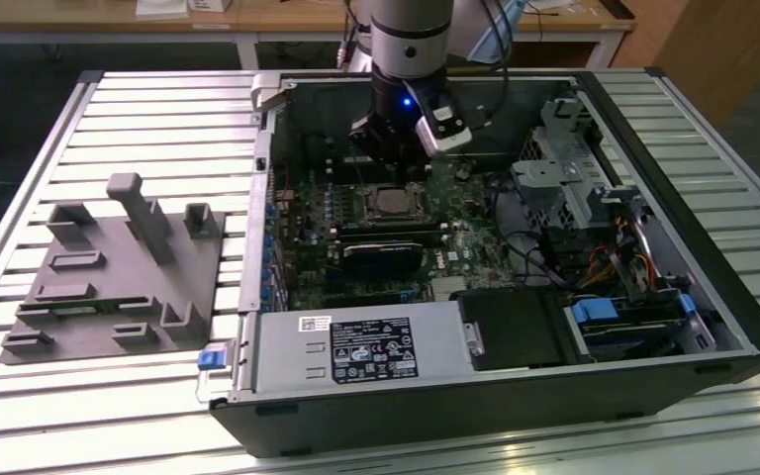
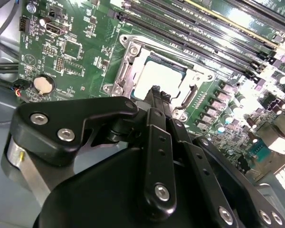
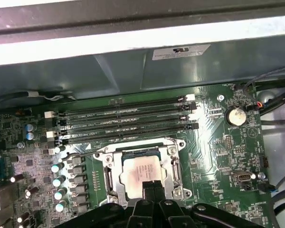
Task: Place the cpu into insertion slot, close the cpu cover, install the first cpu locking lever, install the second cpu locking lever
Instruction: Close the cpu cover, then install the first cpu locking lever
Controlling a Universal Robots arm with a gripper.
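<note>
Now, pincer (image 3: 150, 188) pressed together just above the cpu (image 3: 139, 170), cpu cover (image 3: 174, 169) down over it.

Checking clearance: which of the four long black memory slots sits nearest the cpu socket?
The memory slot bordering the cpu cover, farthest of the four from the case wall.

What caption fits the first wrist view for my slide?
Claw poised by the silver chip, seated under its metal frame on the green board.

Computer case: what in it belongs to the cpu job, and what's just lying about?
Job: cpu, cover, gripper.
Lying about: memory slots, coin battery, power supply.
</note>
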